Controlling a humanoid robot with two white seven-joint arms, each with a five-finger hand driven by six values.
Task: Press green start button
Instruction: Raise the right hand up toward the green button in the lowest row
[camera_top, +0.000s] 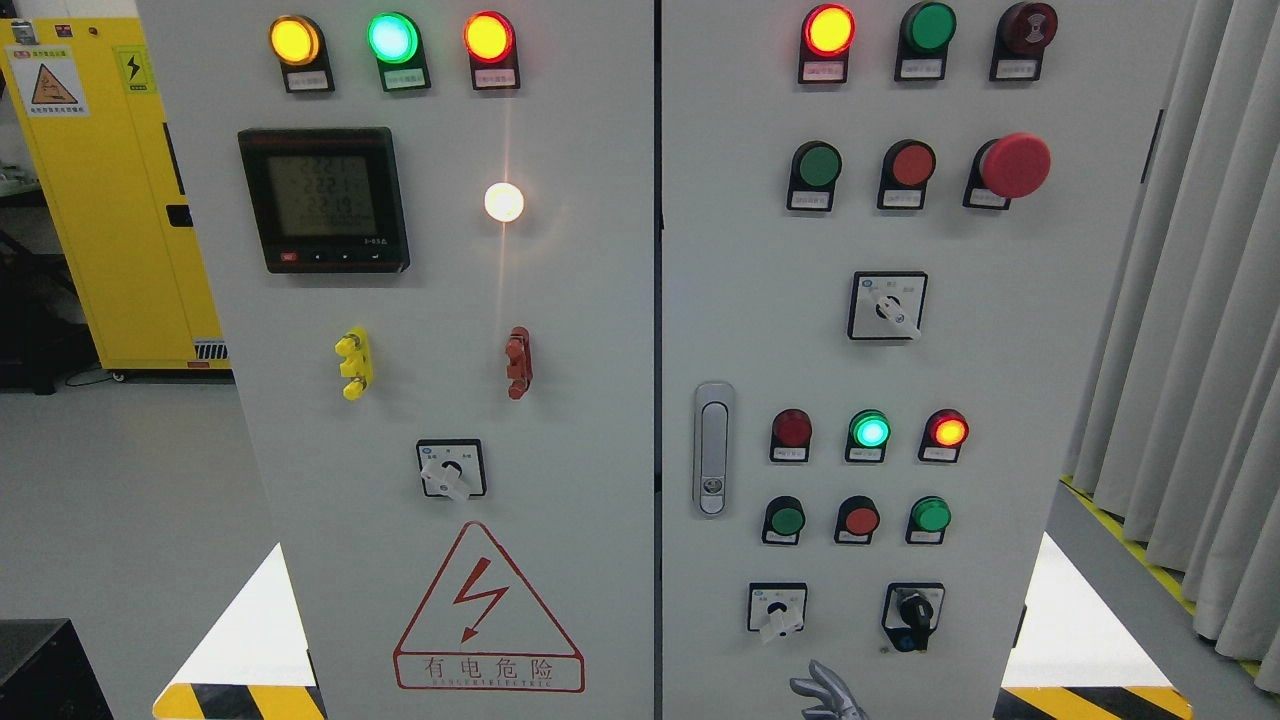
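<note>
The grey control cabinet (1000, 420) fills the view. Its right door carries three green push buttons: one in the upper row (819, 165), and two in the lower row, at its left end (786, 520) and right end (930, 514). A lit green lamp (869, 431) glows above the lower row. My right hand (825, 695) pokes in at the bottom edge, silver fingers spread, holding nothing. It is well below the lower green buttons and touches none of them. The left hand is out of view.
Red buttons (912, 164) (860, 519) sit beside the green ones, with a big red mushroom stop (1014, 165) at the upper right. Rotary switches (776, 610) (912, 615) are just above my hand. A door handle (712, 450), a yellow cabinet (110, 200) and curtains (1190, 350) flank the panel.
</note>
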